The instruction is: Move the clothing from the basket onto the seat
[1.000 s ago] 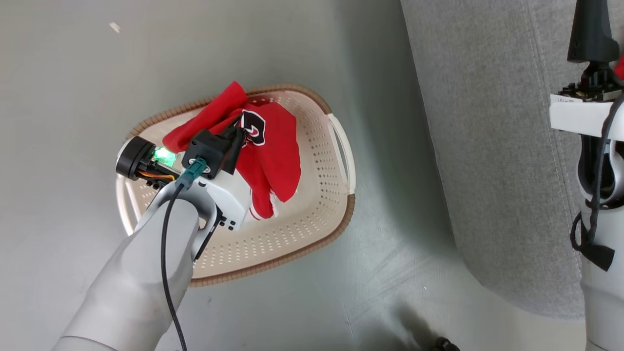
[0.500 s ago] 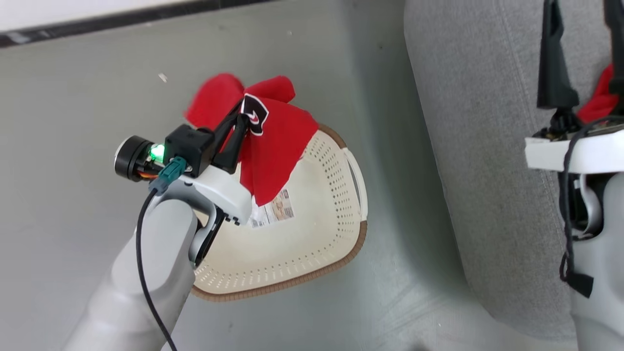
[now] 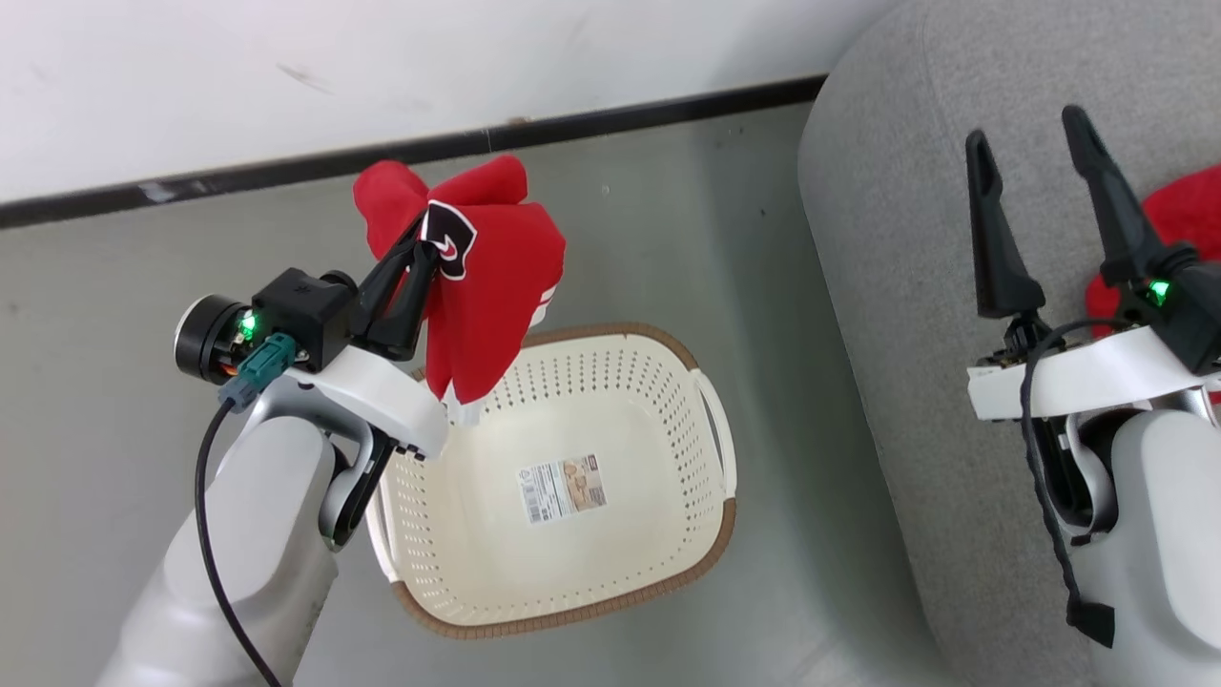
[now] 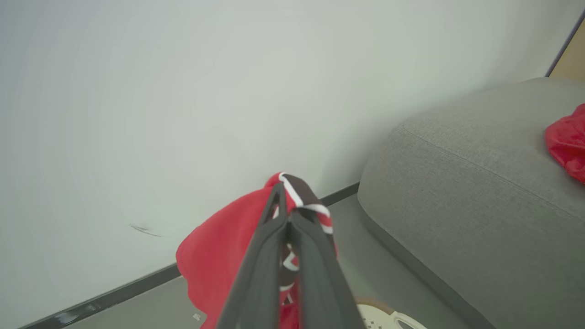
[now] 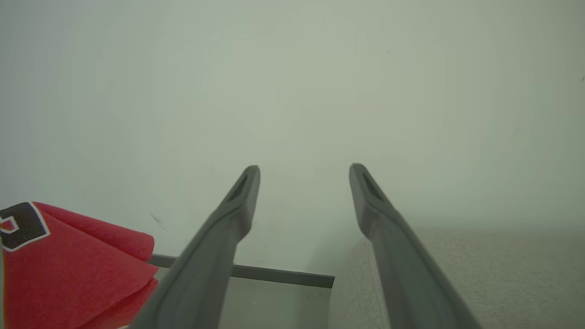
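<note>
The left gripper is shut tight on some red clothing. It holds it up in the air over the far left edge of the basket. The basket sits on the floor, beside the grey seat. The right gripper is wide open and holds nothing. It is over the seat, near another red piece that lies there.

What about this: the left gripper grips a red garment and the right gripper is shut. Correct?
Not quite. The right gripper is open; the right wrist view shows its fingers wide apart. The left gripper does grip the red garment.
</note>
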### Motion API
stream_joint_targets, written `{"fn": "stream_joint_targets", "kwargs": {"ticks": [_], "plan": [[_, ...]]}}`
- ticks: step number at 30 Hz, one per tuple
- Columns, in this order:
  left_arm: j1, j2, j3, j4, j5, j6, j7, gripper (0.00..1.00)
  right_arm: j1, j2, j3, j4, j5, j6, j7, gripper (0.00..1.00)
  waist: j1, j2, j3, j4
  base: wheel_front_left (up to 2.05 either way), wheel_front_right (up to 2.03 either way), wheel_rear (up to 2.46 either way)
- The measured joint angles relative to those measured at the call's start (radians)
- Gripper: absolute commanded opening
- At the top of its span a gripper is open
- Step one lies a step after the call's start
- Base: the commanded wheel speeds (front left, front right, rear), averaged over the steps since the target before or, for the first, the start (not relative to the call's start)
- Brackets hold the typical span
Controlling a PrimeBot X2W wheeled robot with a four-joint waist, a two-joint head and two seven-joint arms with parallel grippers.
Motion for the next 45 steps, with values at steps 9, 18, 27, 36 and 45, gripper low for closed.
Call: {"fn": "stream_joint_targets", "kwargs": {"ticks": [9, 18, 27, 36, 45], "plan": [[0.016, 0.032, 0.014, -0.05, -0.02, -0.016, 0.0, 0.0, 0.073, -0.027, 0.038, 0.047, -0.017, 0.0, 0.0, 1.0, 0.0, 0.0, -0.114, 0.022, 0.0, 0.0, 0.0], [0.069, 0.064, 0.022, -0.102, -0.049, -0.03, 0.012, 0.0, 0.155, -0.072, 0.11, 0.097, -0.016, 0.0, 0.0, 1.0, -0.0001, 0.0, -0.208, 0.041, 0.0, 0.0, 0.0], [0.071, 0.092, 0.018, -0.191, -0.062, -0.044, 0.035, 0.0, 0.203, -0.143, 0.189, 0.147, -0.014, 0.0, 0.0, 1.0, -0.0001, 0.0, -0.297, 0.064, 0.0, 0.0, 0.0], [0.075, 0.106, -0.015, -0.276, -0.089, -0.053, 0.066, 0.0, 0.202, -0.191, 0.263, 0.167, 0.008, 0.0, 0.0, 1.0, -0.0001, 0.0, -0.361, 0.085, 0.0, 0.0, 0.0], [0.113, 0.106, -0.057, -0.365, -0.136, -0.062, 0.094, 0.0, 0.19, -0.24, 0.419, 0.18, 0.048, 0.0, 0.0, 1.0, -0.0001, 0.0, -0.403, 0.101, 0.0, 0.0, 0.0]]}}
